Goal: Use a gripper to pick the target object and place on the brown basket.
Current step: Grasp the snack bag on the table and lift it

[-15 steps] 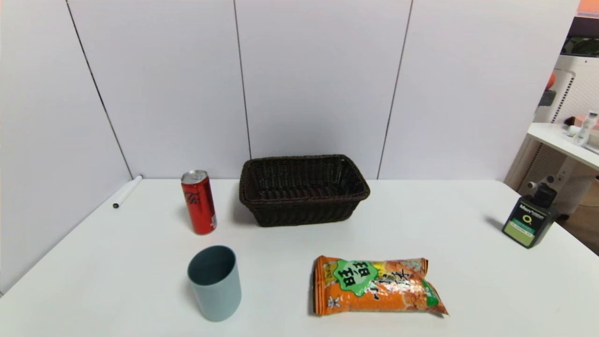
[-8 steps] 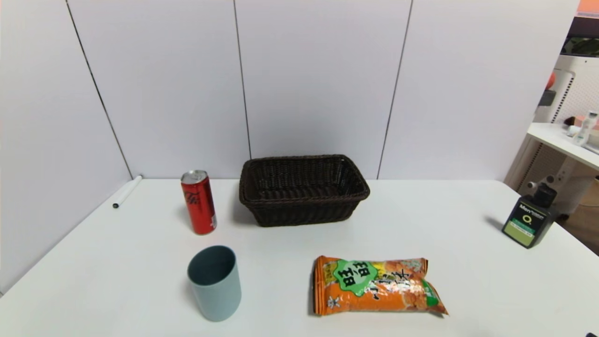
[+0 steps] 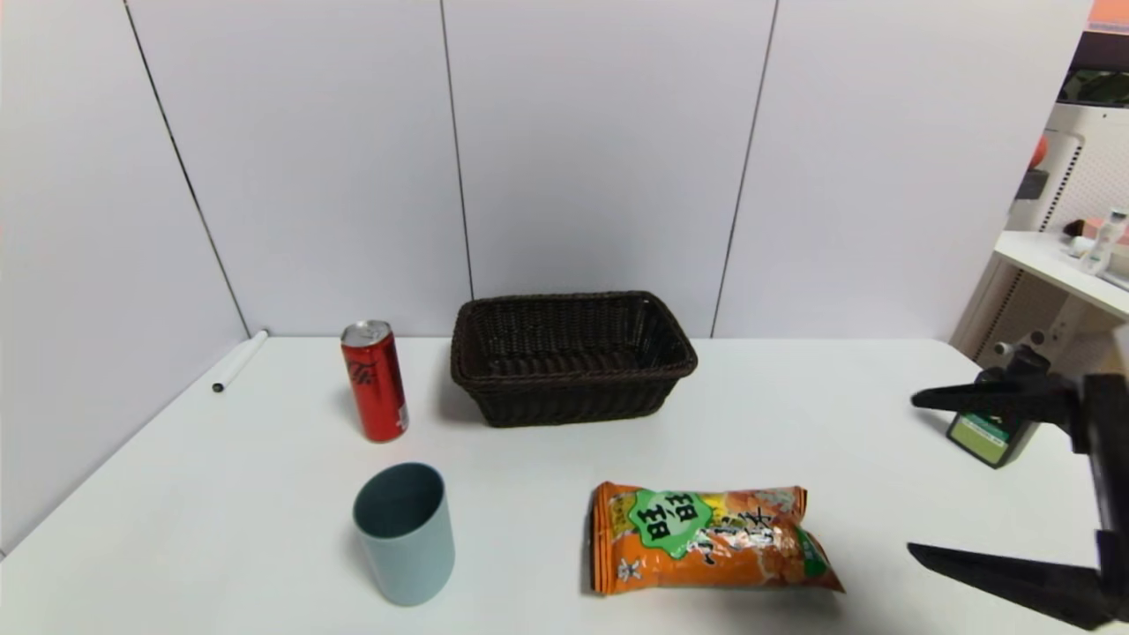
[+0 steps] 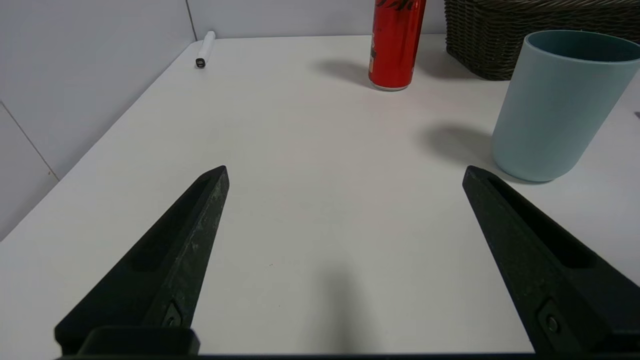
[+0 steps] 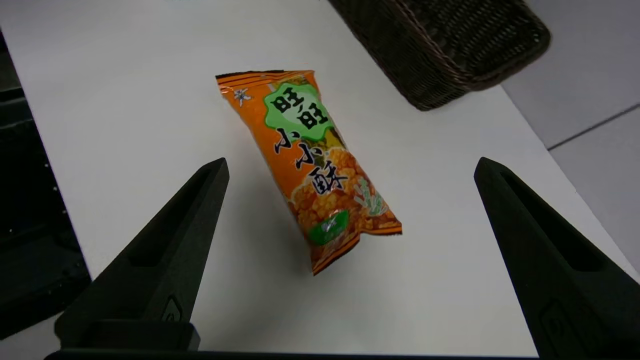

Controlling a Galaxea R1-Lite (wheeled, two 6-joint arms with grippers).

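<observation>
Task barely begun: nothing is picked yet. The orange snack bag [image 3: 710,538] is lying flat on the white table [image 3: 220,529], near-centre, well apart from the brown basket [image 3: 571,357] at the far side, which is seen with nothing in it. The right gripper [image 3: 917,476] is held at the right edge, fingers spread wide, short of the bag. The left gripper [image 4: 345,172] is parked low near-left, also spread. White wall panels are seen behind.
</observation>
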